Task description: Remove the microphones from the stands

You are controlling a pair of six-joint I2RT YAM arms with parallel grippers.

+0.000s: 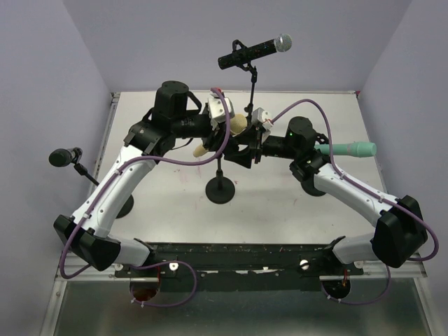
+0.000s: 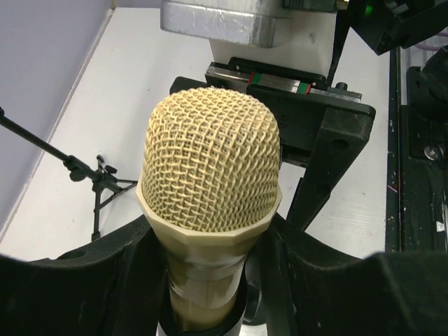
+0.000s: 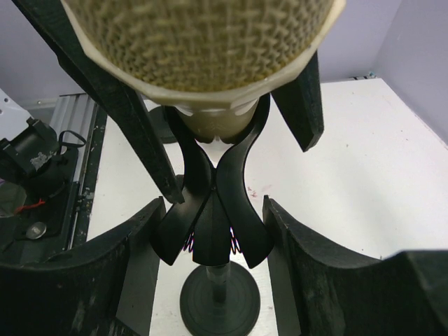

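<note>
A beige microphone (image 1: pixel 236 126) with a mesh head sits in the black spring clip (image 3: pixel 212 210) of a short stand with a round base (image 1: pixel 220 190) at the table's middle. My left gripper (image 1: pixel 225 120) is half open around the microphone's body just under the head (image 2: pixel 210 168); one finger is on each side of it. My right gripper (image 3: pixel 213 231) is closed on the clip's two levers, one finger pressing each from outside. The stand base shows below the clip (image 3: pixel 218 301).
A black microphone on a tall stand (image 1: pixel 253 50) rises at the back centre. Another black microphone on a stand (image 1: pixel 64 157) is at the left. A teal microphone (image 1: pixel 350 149) lies in a stand at the right.
</note>
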